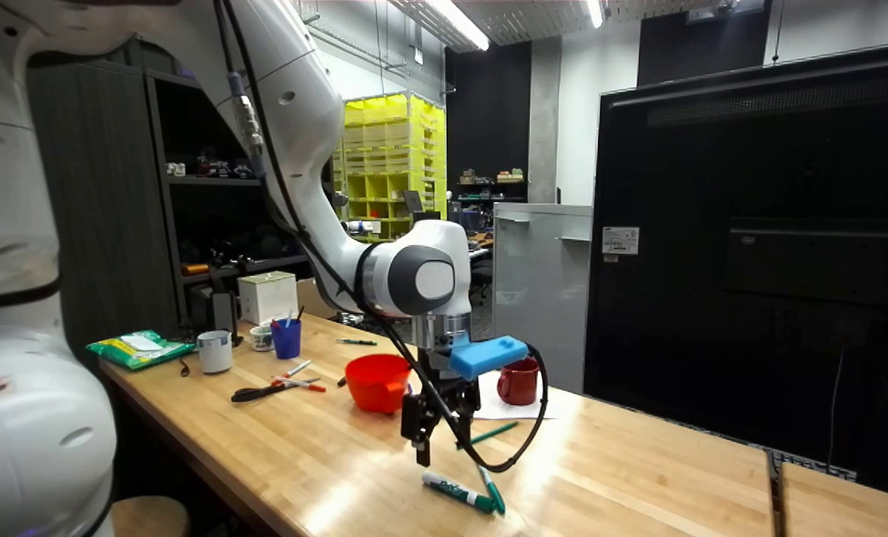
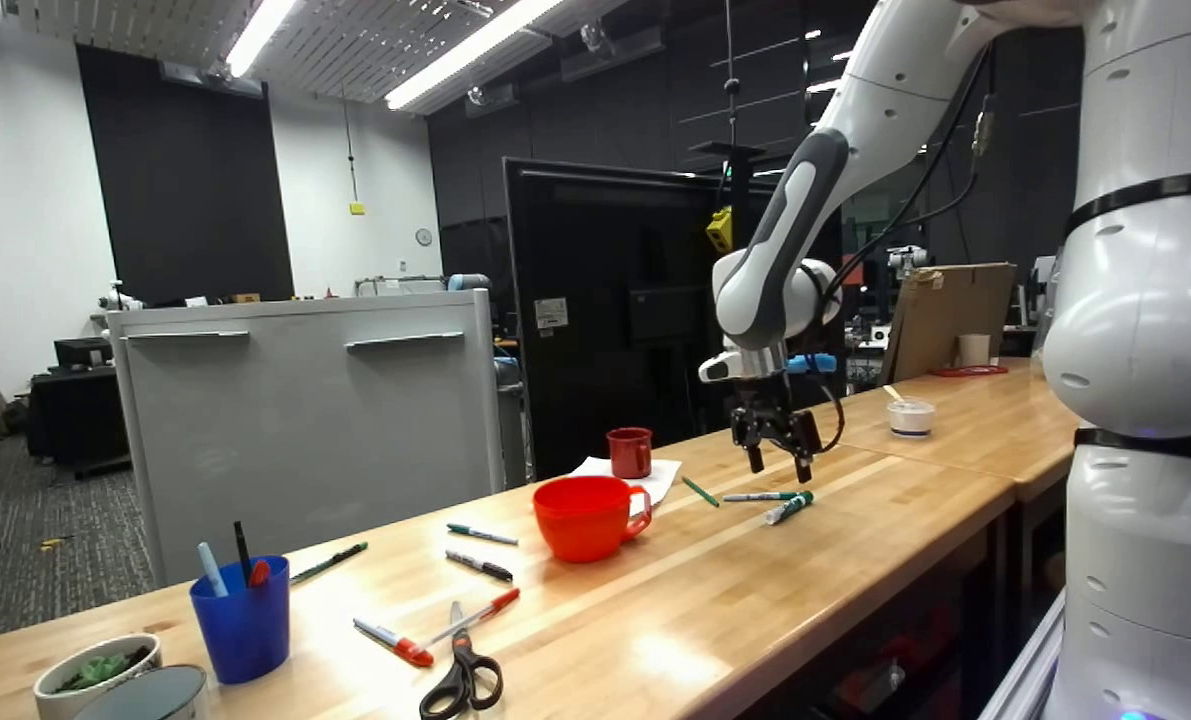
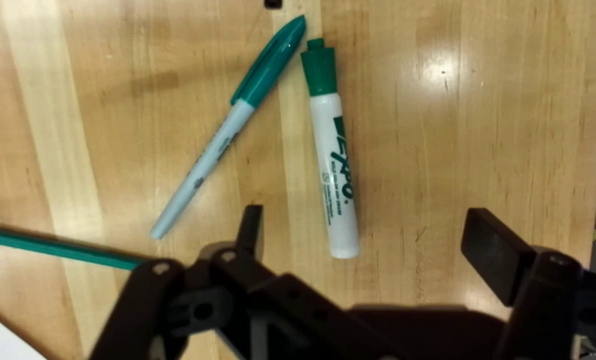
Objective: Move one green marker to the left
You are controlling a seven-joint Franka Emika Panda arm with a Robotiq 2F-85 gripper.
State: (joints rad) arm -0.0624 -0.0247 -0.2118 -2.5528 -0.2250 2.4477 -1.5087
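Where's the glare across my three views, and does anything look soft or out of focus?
Wrist view: a glare patch on the tabletop, beside the Expo marker rather than over it; its big lettering reads clearly, while the gripper looks a bit softer. Both exterior views: bright reflections on the tabletop, and ceiling lights washed out to white.
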